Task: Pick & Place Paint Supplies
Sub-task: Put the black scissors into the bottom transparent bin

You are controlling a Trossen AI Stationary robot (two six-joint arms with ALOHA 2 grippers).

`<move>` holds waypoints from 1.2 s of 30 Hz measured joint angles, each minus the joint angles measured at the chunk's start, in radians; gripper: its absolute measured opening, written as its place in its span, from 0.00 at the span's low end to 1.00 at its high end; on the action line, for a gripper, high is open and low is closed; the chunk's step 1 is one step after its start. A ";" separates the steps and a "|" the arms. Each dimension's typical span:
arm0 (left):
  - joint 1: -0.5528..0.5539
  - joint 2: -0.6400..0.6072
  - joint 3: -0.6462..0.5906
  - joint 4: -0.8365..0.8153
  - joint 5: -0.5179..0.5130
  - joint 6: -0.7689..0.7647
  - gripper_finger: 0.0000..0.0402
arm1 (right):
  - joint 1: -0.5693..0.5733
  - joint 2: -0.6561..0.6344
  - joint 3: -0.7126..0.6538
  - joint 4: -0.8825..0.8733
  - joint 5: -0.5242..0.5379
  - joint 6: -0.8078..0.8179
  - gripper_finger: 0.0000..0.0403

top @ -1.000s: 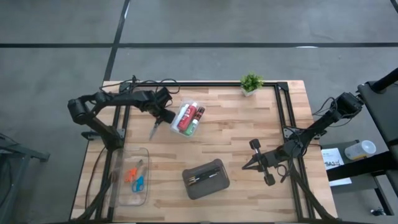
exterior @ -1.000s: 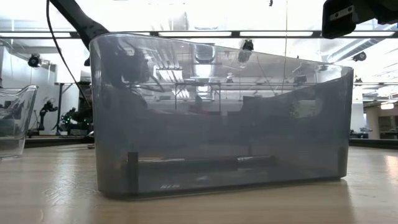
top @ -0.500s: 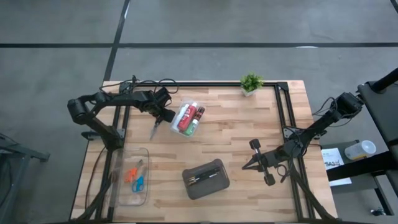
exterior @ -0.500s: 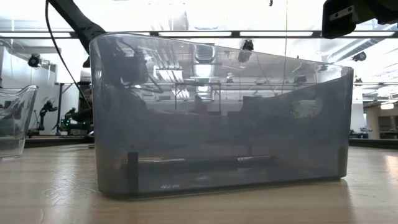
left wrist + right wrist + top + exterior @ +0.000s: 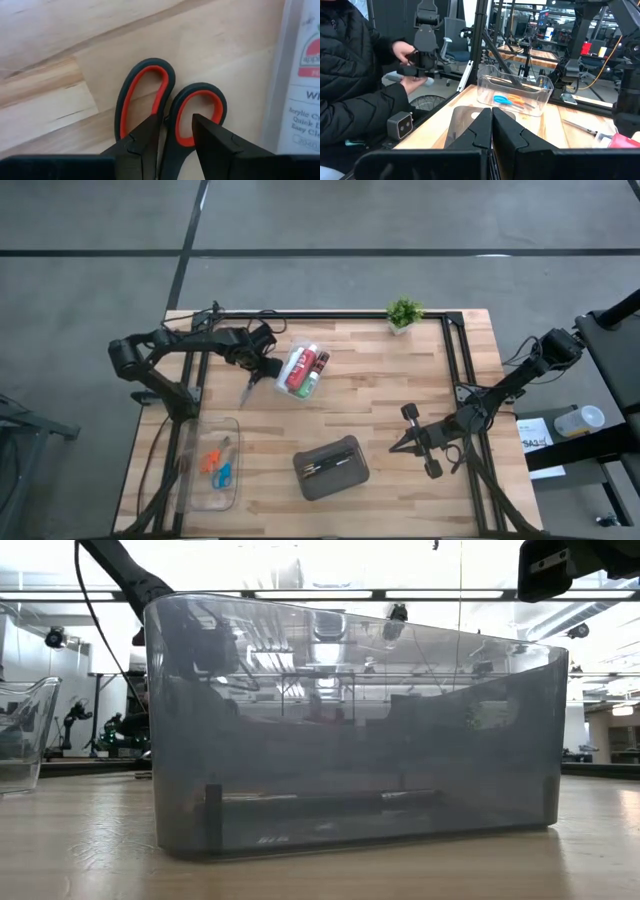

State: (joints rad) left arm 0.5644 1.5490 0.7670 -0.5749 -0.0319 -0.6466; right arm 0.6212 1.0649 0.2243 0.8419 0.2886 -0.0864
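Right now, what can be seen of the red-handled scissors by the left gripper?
The red-handled scissors lie flat on the wooden table, blades shut, just left of the clear box of paint tubes. Each of the two loop handles is black outside and red inside, and the loops touch each other. The left gripper is right over the handles, one finger at each loop; whether it grips them I cannot tell. In the high view the blades point toward the table's front edge.

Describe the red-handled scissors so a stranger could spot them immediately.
Start at the wooden table and find the clear tray of paint tubes near its far edge. The red-handled scissors lie beside it under the left gripper, on bare wood, unlike the orange and blue pairs boxed nearby.
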 joint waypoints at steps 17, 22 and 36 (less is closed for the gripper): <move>0.001 0.004 0.011 -0.017 -0.020 0.156 0.33 | -0.001 0.000 0.000 0.000 0.000 0.000 0.02; 0.001 0.002 -0.003 0.007 -0.020 0.165 0.33 | -0.001 0.000 0.000 0.000 0.000 0.000 0.02; 0.003 -0.002 -0.064 0.094 0.012 0.165 0.33 | 0.000 0.000 0.000 0.000 0.000 0.000 0.02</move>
State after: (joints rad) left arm 0.5674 1.5471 0.7029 -0.4813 -0.0203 -0.4813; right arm 0.6209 1.0647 0.2245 0.8421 0.2886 -0.0864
